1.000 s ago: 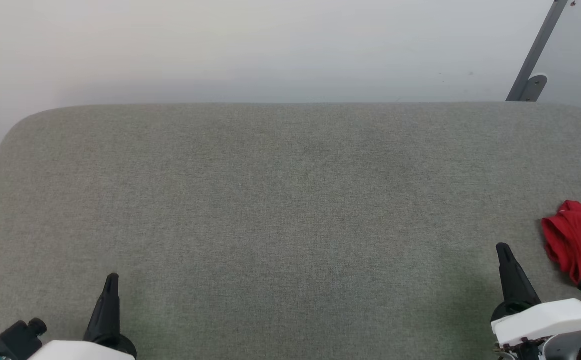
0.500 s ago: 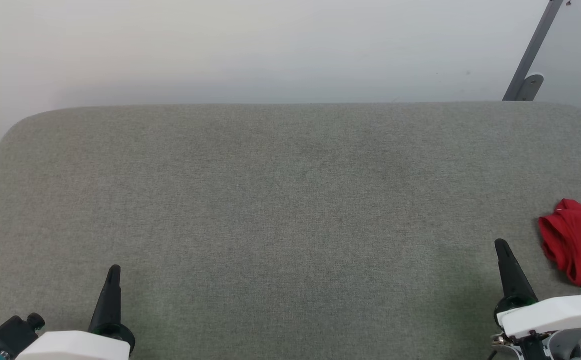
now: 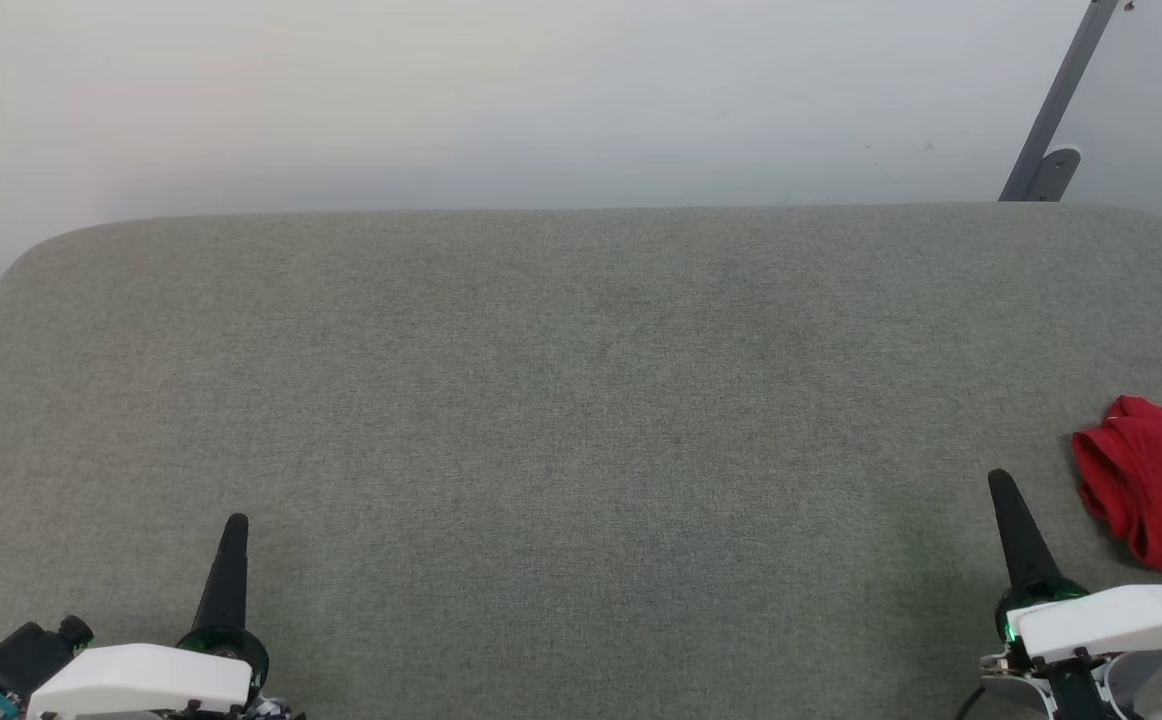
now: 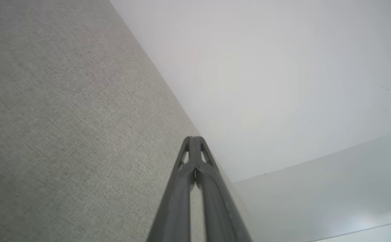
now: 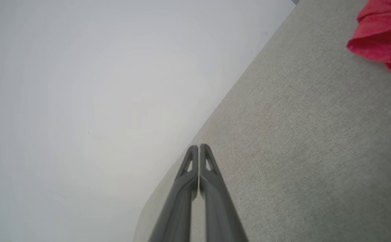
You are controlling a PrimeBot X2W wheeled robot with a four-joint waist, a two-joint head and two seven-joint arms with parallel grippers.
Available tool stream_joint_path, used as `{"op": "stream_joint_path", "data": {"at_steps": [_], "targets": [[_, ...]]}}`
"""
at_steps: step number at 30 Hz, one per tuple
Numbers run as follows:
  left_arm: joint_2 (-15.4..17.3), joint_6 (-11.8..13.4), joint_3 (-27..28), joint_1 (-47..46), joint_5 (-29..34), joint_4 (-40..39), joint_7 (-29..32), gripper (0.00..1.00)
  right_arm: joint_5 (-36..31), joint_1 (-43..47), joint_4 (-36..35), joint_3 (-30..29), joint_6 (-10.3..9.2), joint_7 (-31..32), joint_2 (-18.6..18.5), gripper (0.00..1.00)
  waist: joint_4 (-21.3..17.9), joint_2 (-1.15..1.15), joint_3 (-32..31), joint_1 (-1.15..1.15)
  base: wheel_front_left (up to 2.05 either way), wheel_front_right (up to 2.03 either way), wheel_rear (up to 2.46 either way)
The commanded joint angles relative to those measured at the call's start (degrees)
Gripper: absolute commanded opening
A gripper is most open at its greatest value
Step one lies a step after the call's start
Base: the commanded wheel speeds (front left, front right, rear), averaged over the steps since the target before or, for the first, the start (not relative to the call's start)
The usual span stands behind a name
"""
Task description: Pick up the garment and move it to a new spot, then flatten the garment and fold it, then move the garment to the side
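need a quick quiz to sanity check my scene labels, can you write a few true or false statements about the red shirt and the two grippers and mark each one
1. The garment lies bunched up near the right edge of the grey surface. True.
2. The right gripper is shut on the garment. False: its fingers are together but hold nothing, and it is apart from the garment.
3. The left gripper has its fingers closed together. True.
4. The left gripper is the one nearer the garment. False: the right gripper is beside the garment, and the left gripper is over the opposite side of the surface.
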Motion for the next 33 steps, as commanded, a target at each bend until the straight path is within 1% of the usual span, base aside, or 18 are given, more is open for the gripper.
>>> {"op": "stream_joint_path", "data": {"at_steps": [1, 33], "targets": [[0.2, 0.1, 0.5, -1.5, -1.7, -0.3, 0.4, 0.0, 1.6, -1.4, -0.4, -0.2, -0.05, 0.4, 0.1, 0.0, 0.0, 0.0, 0.0, 0.0, 0.0, 0.0, 0.0], [-2.4, 0.1, 2.3, -4.5, -14.5, 1.2, 4.8, 0.0, 17.2, -3.3, 1.5, -0.2, -0.05, 2.4, 0.4, 0.0, -0.9, 0.0, -0.2, 0.0, 0.0, 0.0, 0.0]]}}
